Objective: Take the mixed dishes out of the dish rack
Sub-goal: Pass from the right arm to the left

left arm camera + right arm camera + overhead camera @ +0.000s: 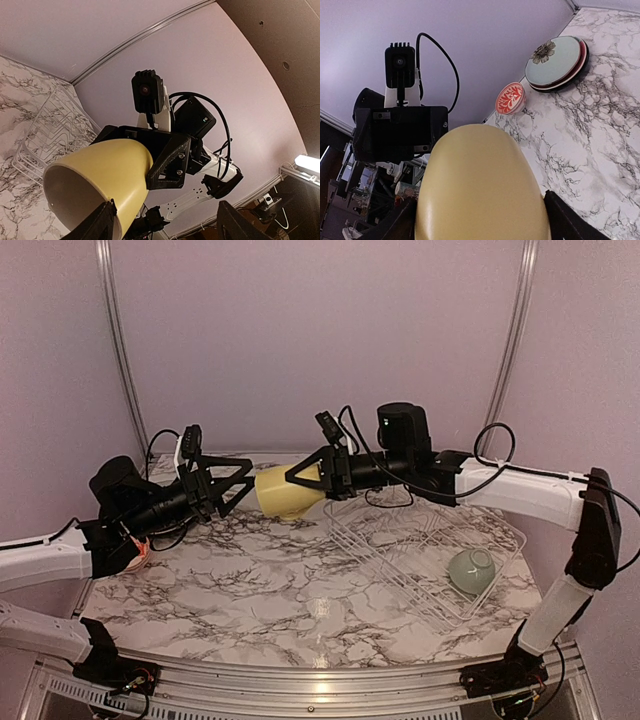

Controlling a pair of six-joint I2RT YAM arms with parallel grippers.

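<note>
Over the back of the marble table (pixel 250 585), at about 12 o'clock in the top view, the yellow mug (pixel 280 492) hangs on its side in the air. The right gripper (pixel 305 483) is pinched on its base end. The left gripper (pixel 243 480) faces the mug's mouth from 9 o'clock, fingers spread wide. The white wire dish rack (pixel 400 540) lies at 4 o'clock, holding only the pale green bowl (pixel 471 571), a smooth, rounded, glazed piece turned upside down.

From the left wrist, the mug is a matte, tapered cylinder, hollow and pale inside. Its rim sits just beside one spread finger (pixel 97 222); whether they touch I cannot tell. The rack's thin prongs show at 9 o'clock.

From the right wrist, the mug's smooth base end fills the lower frame. At 1 o'clock a stack of plates (pixel 557 62) rests on the veined marble, its top plate pale with a flower motif and red and black rims showing beneath. A small red-and-white bowl (pixel 510 98) sits just beside it.

By my reckoning the unloading is well past halfway: the mug is yet to be set down and the green bowl remains.
</note>
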